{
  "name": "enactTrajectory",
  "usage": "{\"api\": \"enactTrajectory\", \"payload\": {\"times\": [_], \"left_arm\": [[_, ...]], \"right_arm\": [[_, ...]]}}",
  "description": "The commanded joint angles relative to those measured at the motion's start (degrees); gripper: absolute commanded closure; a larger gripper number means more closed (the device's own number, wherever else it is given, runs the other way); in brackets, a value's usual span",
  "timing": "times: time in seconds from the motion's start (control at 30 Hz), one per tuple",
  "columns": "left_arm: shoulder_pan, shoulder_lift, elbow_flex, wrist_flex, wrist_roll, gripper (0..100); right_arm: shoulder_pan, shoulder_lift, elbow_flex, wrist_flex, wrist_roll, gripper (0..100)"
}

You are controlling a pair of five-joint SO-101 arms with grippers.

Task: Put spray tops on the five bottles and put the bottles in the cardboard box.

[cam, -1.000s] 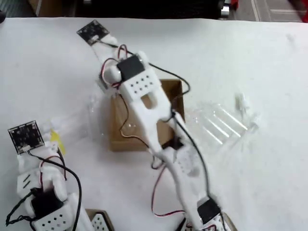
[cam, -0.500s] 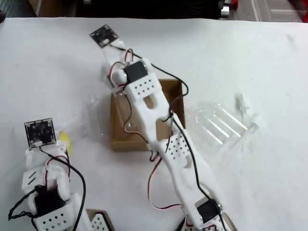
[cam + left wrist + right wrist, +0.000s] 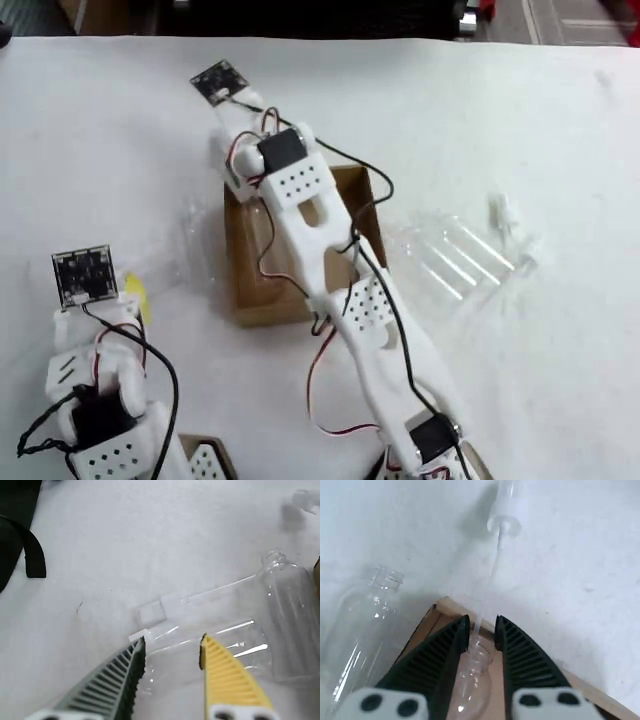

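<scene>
One clear bottle lies below the right gripper, fingers narrow and around a thin dip tube above its neck, in the far-left corner of the cardboard box. A spray top is raised off the table just beyond that corner. Its dip tube runs back toward the bottle's neck, so the top is clearly not seated. Can't tell if the tube end is inside the neck.

Likely step: cap this bottle in the box. To do it well:
- hold the neck steady
- line the spray head up with the neck axis so the thin tube doesn't kink
- press straight down
- release only once the top is seated

The left gripper, grey and yellow fingers moderately apart and holding nothing, hovers over a second bottle lying left of the box. A third bottle, neck open, lies beside it, nearer the box. Loose bottles lie right of the box, with a spare spray top further right.

Box contents: the arm covers most of the interior, and the visible floor shows no capped bottle. Every bottle seen looks empty and uncapped.
</scene>
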Motion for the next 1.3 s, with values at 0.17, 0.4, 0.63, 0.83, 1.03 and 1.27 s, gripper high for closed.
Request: {"api": "enactTrajectory", "payload": {"times": [0.17,0.4,0.63,0.83,1.03,1.27], "left_arm": [[0.6,-0.6,-0.4,0.0,-0.4,83],[0.6,-0.6,-0.4,0.0,-0.4,83],[0.6,-0.6,-0.4,0.0,-0.4,83],[0.6,-0.6,-0.4,0.0,-0.4,83],[0.6,-0.6,-0.4,0.0,-0.4,83],[0.6,-0.6,-0.4,0.0,-0.4,83]], "right_arm": [[-2.3,-2.0,-0.7,2.2,0.1,98.3],[-2.8,-5.5,-0.7,5.8,0.2,98.3],[-2.8,-8.1,-0.6,7.9,0.2,98.3],[-2.6,-8.3,-0.2,7.1,-0.3,98.3],[-2.5,-5.3,-0.7,3.6,-4.5,84.4],[-2.6,-4.6,-0.1,1.3,-7.9,79.3]]}}
